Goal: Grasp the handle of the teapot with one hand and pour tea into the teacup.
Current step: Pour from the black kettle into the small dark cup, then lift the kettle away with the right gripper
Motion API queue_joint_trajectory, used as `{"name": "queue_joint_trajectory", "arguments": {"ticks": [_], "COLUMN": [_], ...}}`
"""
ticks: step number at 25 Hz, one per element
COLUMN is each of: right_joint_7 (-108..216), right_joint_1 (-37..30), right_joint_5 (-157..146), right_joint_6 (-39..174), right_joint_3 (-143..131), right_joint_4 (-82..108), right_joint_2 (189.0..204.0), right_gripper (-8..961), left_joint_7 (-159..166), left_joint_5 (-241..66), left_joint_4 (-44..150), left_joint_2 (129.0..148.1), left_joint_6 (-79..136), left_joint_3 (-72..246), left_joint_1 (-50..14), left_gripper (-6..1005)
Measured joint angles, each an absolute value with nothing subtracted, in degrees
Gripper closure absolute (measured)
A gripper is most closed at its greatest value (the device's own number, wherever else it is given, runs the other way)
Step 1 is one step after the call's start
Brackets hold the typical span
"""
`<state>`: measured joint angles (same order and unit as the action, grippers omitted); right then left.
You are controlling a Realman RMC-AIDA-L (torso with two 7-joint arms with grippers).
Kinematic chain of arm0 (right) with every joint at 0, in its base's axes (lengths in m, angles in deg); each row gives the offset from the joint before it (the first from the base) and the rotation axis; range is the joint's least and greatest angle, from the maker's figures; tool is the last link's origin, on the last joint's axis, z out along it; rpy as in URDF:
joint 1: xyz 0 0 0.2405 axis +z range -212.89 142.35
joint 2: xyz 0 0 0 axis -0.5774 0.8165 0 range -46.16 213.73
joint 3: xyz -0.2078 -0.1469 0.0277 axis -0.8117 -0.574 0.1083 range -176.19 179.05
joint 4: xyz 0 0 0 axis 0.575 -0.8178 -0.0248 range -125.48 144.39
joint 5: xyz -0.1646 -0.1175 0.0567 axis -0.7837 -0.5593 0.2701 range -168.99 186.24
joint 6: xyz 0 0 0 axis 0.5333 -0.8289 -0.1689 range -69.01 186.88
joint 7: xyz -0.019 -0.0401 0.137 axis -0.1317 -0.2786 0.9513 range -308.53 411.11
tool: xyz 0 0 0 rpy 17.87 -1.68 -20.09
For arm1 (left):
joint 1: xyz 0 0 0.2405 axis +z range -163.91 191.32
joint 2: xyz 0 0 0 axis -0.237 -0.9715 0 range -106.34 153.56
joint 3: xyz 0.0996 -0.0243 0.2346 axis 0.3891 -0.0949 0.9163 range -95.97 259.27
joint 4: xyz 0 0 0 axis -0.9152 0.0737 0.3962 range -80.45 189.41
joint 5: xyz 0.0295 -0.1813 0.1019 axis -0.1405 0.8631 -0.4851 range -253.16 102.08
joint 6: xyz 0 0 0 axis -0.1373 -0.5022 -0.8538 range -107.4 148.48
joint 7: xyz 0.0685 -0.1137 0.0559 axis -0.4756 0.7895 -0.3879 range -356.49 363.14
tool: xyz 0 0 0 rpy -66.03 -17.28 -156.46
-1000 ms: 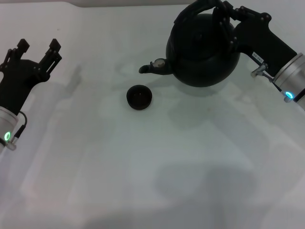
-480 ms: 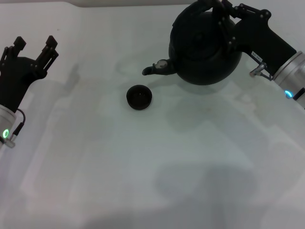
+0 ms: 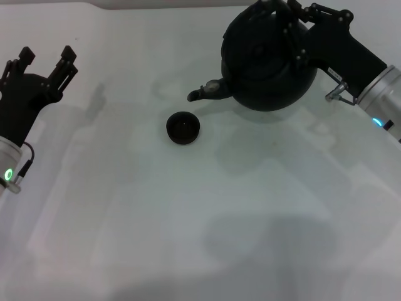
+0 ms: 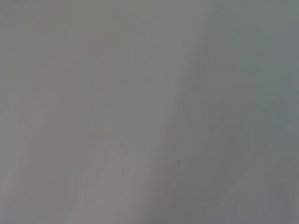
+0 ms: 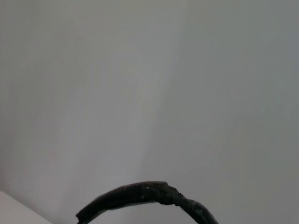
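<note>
Your right gripper point(image 3: 289, 25) sits far right, jaws clamped on the handle point(image 3: 270, 7) of the teapot point(image 3: 268, 59). The pot hangs tilted, spout point(image 3: 203, 92) pointing left, just beyond and right of the teacup point(image 3: 183, 128). The cup sits on the white surface point(image 3: 188, 219) mid-scene, apart from the spout. Your left gripper point(image 3: 45, 63) is parked far left, jaws spread wide, holding nothing.
</note>
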<state>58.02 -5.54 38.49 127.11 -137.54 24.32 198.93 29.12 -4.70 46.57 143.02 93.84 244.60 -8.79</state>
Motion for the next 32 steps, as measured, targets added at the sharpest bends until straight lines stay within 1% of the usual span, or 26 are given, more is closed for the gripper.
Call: {"name": "queue_joint_trajectory", "arguments": {"ticks": [32], "right_joint_7": [50.9], "right_joint_1": [-5.5], "right_joint_5": [36.2], "right_joint_6": [127.1], "right_joint_3": [-137.2], "right_joint_4": [24.9], "right_joint_2": [199.10], "right_gripper": [779], "left_joint_7": [29.1], "left_joint_5": [-4.6], "left_joint_4": [46.5], "left_joint_2": [143.05], "left_joint_6": [93.7], "left_joint_3": [244.6], "left_joint_1": [-8.9], "left_gripper": [108]}}
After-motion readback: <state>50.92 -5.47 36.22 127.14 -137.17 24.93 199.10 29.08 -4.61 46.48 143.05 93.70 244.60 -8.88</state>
